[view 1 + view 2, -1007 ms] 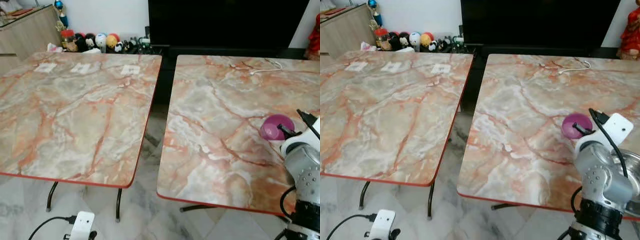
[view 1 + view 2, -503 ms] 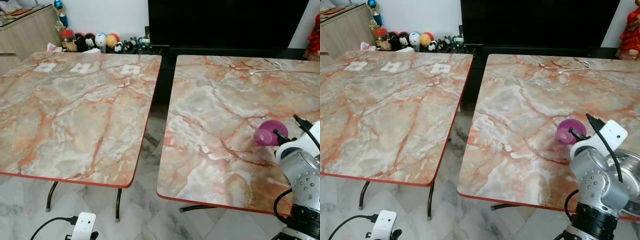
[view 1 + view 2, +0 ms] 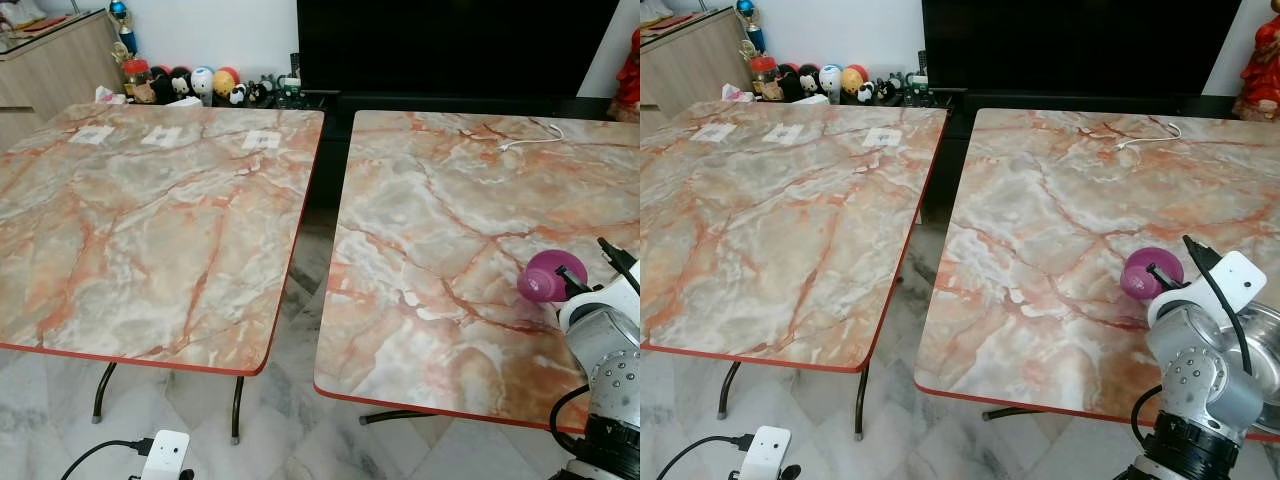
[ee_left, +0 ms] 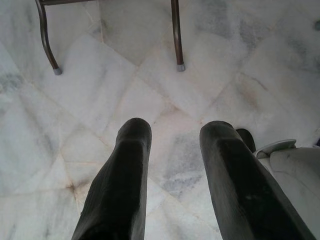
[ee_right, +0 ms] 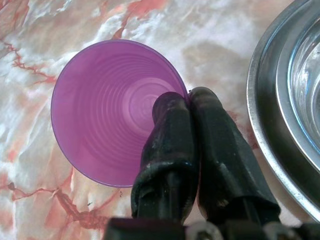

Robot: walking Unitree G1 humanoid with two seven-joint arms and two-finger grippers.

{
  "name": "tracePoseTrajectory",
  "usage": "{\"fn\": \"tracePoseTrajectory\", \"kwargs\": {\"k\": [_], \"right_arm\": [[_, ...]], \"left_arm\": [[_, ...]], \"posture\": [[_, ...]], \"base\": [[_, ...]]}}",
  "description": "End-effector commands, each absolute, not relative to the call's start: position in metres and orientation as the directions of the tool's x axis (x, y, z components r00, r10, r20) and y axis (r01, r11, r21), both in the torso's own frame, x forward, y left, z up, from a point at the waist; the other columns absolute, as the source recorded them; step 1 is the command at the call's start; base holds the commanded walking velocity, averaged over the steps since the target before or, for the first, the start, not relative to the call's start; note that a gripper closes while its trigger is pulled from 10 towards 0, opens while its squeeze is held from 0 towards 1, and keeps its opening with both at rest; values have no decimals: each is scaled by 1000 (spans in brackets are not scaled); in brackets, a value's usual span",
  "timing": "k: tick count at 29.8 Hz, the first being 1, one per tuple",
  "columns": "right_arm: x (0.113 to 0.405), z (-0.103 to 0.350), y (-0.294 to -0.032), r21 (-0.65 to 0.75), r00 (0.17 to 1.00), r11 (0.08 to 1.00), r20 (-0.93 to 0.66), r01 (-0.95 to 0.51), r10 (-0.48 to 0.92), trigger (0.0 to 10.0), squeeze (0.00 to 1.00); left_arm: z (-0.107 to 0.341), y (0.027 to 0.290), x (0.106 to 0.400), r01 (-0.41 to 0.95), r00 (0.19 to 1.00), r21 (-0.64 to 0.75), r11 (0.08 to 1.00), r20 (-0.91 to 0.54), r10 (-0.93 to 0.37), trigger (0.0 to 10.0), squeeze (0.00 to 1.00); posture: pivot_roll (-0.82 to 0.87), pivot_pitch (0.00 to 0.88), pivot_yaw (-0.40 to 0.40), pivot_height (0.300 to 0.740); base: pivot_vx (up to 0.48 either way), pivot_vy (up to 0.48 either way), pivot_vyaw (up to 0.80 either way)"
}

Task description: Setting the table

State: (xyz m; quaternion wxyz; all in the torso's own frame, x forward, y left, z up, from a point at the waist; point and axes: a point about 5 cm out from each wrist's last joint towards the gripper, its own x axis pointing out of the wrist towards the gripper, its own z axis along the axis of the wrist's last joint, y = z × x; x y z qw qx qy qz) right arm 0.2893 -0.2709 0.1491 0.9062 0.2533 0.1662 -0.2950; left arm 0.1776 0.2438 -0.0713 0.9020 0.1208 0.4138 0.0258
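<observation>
A purple plastic cup (image 5: pixel 115 110) hangs tilted just above the right marble table (image 3: pixel 430 210), near its right side. My right gripper (image 5: pixel 186 97) is shut on the cup's rim, one finger inside and one outside. The cup (image 3: pixel 1150 273) sits just ahead of my silver right wrist (image 3: pixel 1200 350). A steel bowl (image 5: pixel 295 100) lies on the table close beside the cup, on its right. My left gripper (image 4: pixel 177 132) hangs open over the marble floor with nothing between its fingers.
A second marble table (image 3: pixel 150 220) stands on the left, with three white paper tags (image 3: pixel 260 139) at its far edge. A narrow gap separates the two tables. A white cable (image 3: pixel 530 135) lies far on the right table. Toys (image 3: pixel 190 82) line the back wall.
My right gripper has carried the purple cup lower and nearer, first drifting left and then back right. The left arm has not moved.
</observation>
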Motion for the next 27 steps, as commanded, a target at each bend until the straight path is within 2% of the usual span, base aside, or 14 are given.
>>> {"fn": "tracePoseTrajectory", "kwargs": {"k": [1,12,13,14,15,16,17,18,19,20,27], "right_arm": [[288,154,-270,376,780,697,-435,611,-449,10000,0],[286,153,-270,375,770,685,-444,624,-459,10000,0],[286,153,-270,376,770,685,-444,625,-459,10000,212],[286,153,-270,376,769,684,-443,625,-460,10000,553],[286,153,-270,376,769,684,-443,625,-460,10000,847],[286,153,-270,374,769,684,-443,626,-462,10000,918],[286,153,-270,373,768,684,-442,627,-463,10000,745],[286,153,-270,373,768,684,-442,627,-463,10000,745],[286,153,-270,372,768,684,-442,627,-464,10000,180],[286,153,-270,371,767,684,-442,628,-465,10000,0],[286,154,-271,373,766,680,-439,632,-470,10000,0]], "left_arm": [[-72,247,175,59,649,247,967,-746,151,10000,0],[-71,247,177,56,655,247,967,-740,152,10000,0],[-70,247,178,56,655,248,967,-740,152,10000,0],[-70,247,178,55,657,248,967,-739,152,10000,0],[-70,247,178,55,658,247,967,-738,152,10000,0],[-70,247,179,54,659,247,968,-737,152,10000,0],[-69,248,179,53,660,247,968,-736,151,10000,0],[-69,248,179,53,660,247,968,-736,151,10000,0],[-69,248,179,54,660,247,967,-736,151,10000,0],[-69,248,179,54,660,247,967,-736,151,10000,0],[-70,248,178,53,659,248,967,-737,153,10000,0]], "posture": [[56,0,-21,740],[57,0,-20,740],[57,0,-20,740],[57,0,-20,740],[57,0,-20,740],[57,0,-20,740],[57,0,-19,740],[57,0,-19,740],[57,0,-19,740],[57,0,-19,740],[60,0,-20,740]], "base": [[0,0,0],[0,0,0],[0,0,0],[0,0,0],[0,0,0],[0,0,0],[0,0,0],[0,0,0],[0,0,0],[0,0,0],[0,0,0]]}}
